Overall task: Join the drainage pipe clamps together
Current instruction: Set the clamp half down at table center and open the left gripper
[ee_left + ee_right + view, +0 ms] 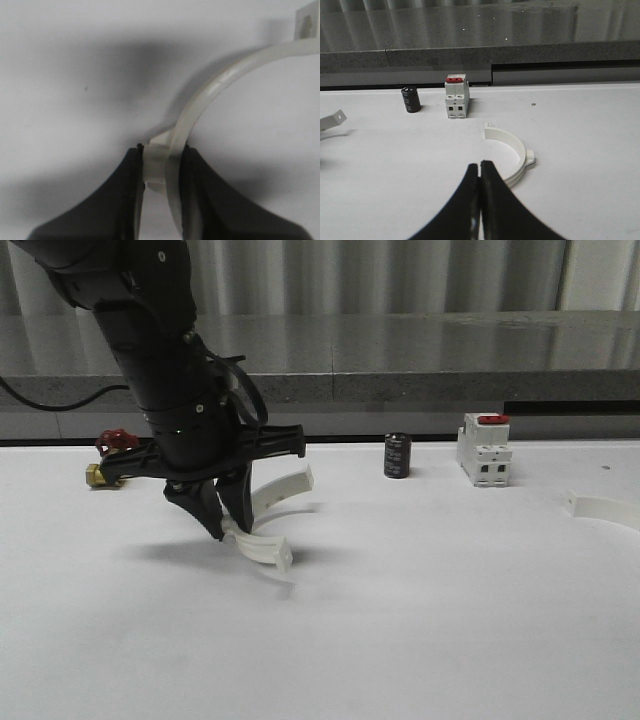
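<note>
- The left gripper (228,523) hangs low over the white bench (420,620), its dark jaws clamped on one drainage pipe clamp half (262,545).
- In the left wrist view the two fingers (125,190) pinch that half's (200,110) band and side tab, and the arc curves away to a flat end flange.
- In the front view the held half tilts, one end flange just above the bench near its own shadow, the other end raised behind the gripper.
- The right gripper (480,175) has its jaws pressed together on nothing.
- Just beyond it the second clamp half (512,155) lies flat on the bench, well apart from the first; its end (605,508) shows at the front view's right edge.
- Farther back stand a white switch block (485,450) with a red top and a small dark cylinder (397,456); no writing on either can be read.
- At far left lies a brass fitting (103,473) with a red part.
</note>
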Tool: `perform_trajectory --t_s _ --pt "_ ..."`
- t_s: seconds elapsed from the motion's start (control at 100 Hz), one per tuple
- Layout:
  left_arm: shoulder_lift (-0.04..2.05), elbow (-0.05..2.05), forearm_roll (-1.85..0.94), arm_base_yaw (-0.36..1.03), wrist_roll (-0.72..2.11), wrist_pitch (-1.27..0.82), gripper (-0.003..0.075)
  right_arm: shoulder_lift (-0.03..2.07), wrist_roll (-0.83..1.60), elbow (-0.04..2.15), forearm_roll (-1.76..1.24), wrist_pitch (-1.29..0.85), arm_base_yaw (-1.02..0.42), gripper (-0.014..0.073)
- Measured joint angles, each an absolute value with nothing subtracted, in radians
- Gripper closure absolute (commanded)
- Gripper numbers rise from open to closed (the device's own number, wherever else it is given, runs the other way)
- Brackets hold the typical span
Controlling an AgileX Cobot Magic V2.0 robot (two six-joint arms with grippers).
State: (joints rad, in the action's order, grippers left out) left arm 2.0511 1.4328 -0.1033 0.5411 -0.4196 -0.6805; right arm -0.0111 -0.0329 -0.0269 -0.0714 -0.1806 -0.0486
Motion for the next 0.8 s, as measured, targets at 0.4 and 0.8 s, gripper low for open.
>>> perform_trajectory --t_s 0.4,0.8 --pt "2.067 1.437 -0.078 0.541 -0.478 -0.679 0.0739 -0.011 -0.033 -0.027 -0.071 -0.181 -0.049 0.0663" --pt "2.067 1.437 -0.076 0.541 -0.483 -0.679 0.072 -0.011 -0.033 -0.027 -0.071 -0.181 -0.049 0.0663"
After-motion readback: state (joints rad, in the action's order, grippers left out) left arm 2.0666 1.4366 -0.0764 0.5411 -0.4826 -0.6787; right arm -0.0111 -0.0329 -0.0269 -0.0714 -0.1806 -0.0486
